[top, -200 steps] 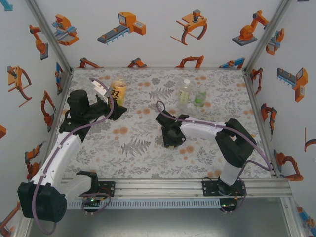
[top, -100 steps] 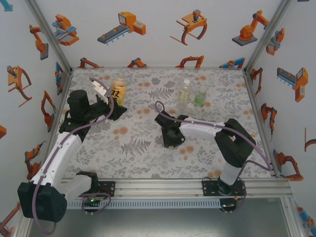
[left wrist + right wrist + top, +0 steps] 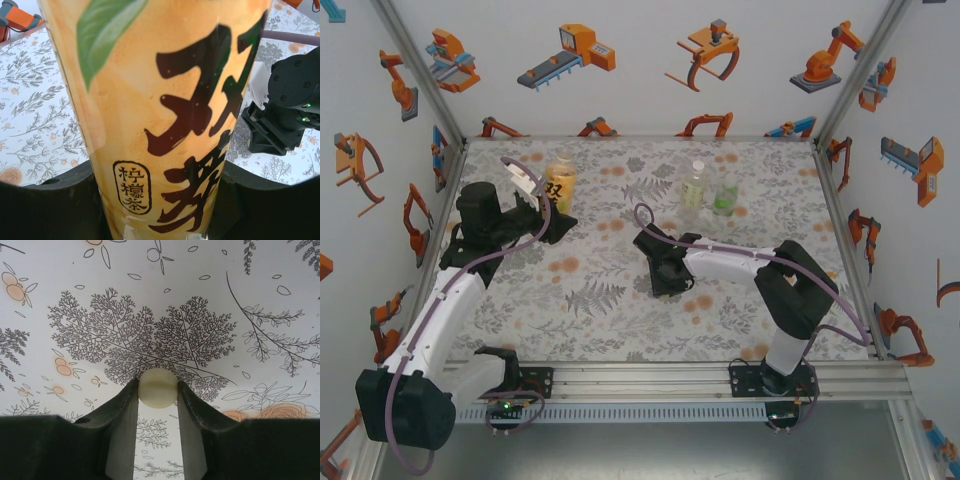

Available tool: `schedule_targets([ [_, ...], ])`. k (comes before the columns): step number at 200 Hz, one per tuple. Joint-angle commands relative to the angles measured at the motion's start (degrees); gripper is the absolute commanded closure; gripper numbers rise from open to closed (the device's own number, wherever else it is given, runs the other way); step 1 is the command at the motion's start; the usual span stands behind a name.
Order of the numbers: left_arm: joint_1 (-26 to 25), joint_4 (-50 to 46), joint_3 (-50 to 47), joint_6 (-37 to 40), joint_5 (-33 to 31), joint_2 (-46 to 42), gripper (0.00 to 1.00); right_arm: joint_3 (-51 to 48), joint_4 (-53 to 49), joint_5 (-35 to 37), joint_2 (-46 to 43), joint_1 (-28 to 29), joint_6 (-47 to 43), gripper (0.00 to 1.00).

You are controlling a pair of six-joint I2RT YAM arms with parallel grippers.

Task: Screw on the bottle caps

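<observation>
The amber bottle (image 3: 560, 183) with its yellow label (image 3: 165, 125) stands upright at the far left, and my left gripper (image 3: 160, 210) is shut on its lower body. In the top view the left gripper (image 3: 542, 205) sits just left of that bottle. At the middle of the table my right gripper (image 3: 665, 285) points down at the cloth. Its two fingertips are at both sides of a small pale yellow cap (image 3: 157, 388) lying on the floral print, and my right gripper (image 3: 157, 385) is still closing on it. The pale yellowish bottle (image 3: 694, 186) and the green bottle (image 3: 725, 195) stand side by side at the far middle.
The floral cloth (image 3: 600, 300) covers the table. Walls printed with orange robots (image 3: 570, 50) close the back and sides. An aluminium rail (image 3: 640, 378) runs along the near edge. The right arm's black wrist (image 3: 287, 110) stands to the right of the held bottle.
The right wrist has shifted slightly to the left over the cloth. The left arm and the amber bottle have not moved.
</observation>
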Motion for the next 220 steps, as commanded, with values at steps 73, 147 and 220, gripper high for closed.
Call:
schedule_targets([
  [73,-7.4,-12.7,7.2,13.2,3.0,1.6,0.90,-0.2,0.8,-1.7,-12.9,0.4,-10.6,0.89],
  [147,-17.9,-22.1,9.7,27.3,1.3,0.4,0.94,0.0,6.8,-4.8,-34.4,0.4,-31.0,0.98],
  [220,-29.7,-33.5,11.7,40.1,-10.8,-0.2,0.95,0.1,9.3,-24.6,-51.1,0.4,-50.4,1.00],
])
